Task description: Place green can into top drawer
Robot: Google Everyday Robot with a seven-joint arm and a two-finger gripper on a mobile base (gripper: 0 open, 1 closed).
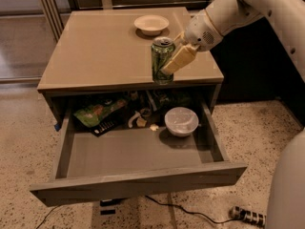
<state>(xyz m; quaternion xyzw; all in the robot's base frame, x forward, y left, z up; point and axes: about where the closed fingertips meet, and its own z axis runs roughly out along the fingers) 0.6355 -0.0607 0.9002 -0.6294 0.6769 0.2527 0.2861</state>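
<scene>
The white arm (228, 13) reaches in from the desk's right side. The desk (95, 51) has a tan top. Its top drawer (138, 180) is pulled out wide below the desk's front edge, with the front half of its grey floor bare. A green bag (97, 111) lies at the drawer's back left, under the desk top, and a round white bowl sits at the back right. A pale bowl (151, 23) sits at the desk's rear. The can (161, 56) is held upright in the air at the desk's front edge, right of middle, above the drawer. The claw (167, 66) is closed around the can, one tan finger (178, 60) across its right side.
</scene>
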